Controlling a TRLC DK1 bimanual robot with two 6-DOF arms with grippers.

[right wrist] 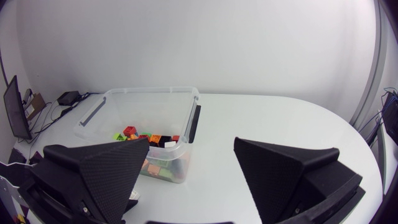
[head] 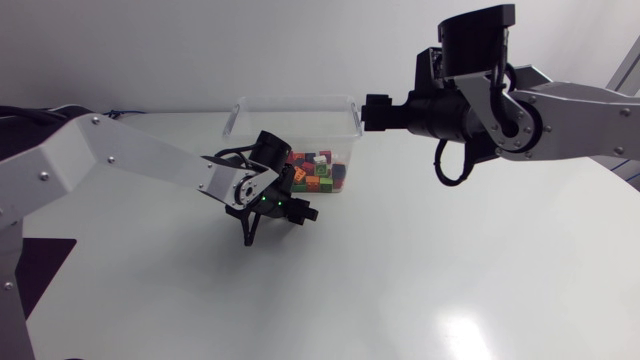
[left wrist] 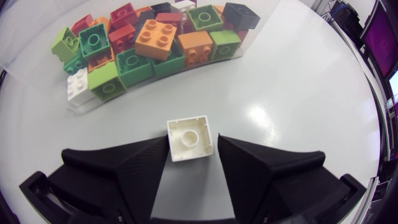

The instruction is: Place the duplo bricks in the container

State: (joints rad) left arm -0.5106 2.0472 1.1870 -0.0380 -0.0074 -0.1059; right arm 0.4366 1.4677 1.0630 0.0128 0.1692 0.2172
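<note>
One white square duplo brick [left wrist: 191,138] is held by the left black gripper [head: 303,212] below the clear plastic container [head: 296,101]; the right black gripper [right wrist: 191,143] is spread wide.

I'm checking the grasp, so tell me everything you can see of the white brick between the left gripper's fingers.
The white brick is a small square block of glossy plastic, its hollow underside and central tube facing the wrist camera. It sits between the left gripper's fingers, which appear to press its two opposite sides, short of the container.
</note>
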